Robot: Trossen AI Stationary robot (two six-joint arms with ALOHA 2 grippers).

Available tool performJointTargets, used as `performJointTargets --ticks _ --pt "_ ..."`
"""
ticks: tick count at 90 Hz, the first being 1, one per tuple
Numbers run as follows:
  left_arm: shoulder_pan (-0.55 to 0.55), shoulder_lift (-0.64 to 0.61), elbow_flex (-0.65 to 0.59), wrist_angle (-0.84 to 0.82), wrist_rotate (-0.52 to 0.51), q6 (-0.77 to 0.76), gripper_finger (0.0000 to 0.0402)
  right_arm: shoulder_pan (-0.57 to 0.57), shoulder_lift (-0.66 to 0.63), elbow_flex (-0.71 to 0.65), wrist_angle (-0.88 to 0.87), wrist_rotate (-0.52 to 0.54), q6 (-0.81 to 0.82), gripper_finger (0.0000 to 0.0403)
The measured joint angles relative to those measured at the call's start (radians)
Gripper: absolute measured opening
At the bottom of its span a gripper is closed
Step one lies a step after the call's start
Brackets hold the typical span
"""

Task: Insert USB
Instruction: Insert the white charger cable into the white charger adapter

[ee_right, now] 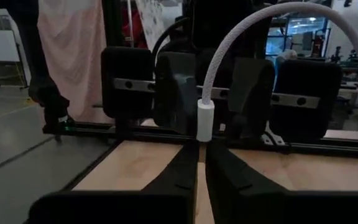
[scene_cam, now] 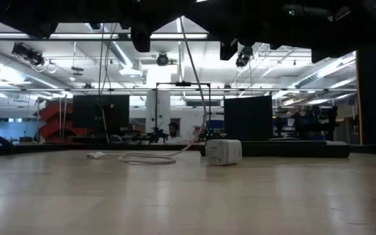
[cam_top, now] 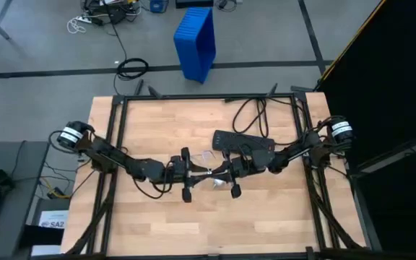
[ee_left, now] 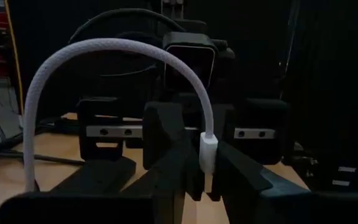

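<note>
**Both grippers meet mid-table, each pinching the same end of the USB**

Room to move: wide bare wood on the near side of both grippers and to the outer side of each; the table (cam_top: 157,224) has a black frame along its edges. Just behind the right gripper lies a black power strip (cam_top: 243,141), its black cord (cam_top: 255,110) looping toward the far edge. Beyond the table: grey floor, a blue bin (cam_top: 196,42), loose cables.

Low view: a white charger block (scene_cam: 223,151) sits on the wood, w/ white cable coiled beside it.

Left gripper (cam_top: 191,174): at table centre, facing the right one, fingers (ee_left: 166,149) closed on the USB (ee_left: 207,152) at its white plug end; cable arches up and back over the wrist.

Right gripper (cam_top: 226,175): just beside the left, nearly tip to tip, fingers (ee_right: 182,171) clamped on the same USB plug, cable curving up and away.
</note>
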Motion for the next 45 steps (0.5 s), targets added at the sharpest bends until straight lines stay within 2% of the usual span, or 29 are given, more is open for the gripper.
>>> performJointTargets --ticks 45 --pt "0.005 0.000 0.000 -0.001 -0.001 -0.014 0.0065 -0.009 0.000 0.000 -0.018 -0.004 0.018 0.0000"
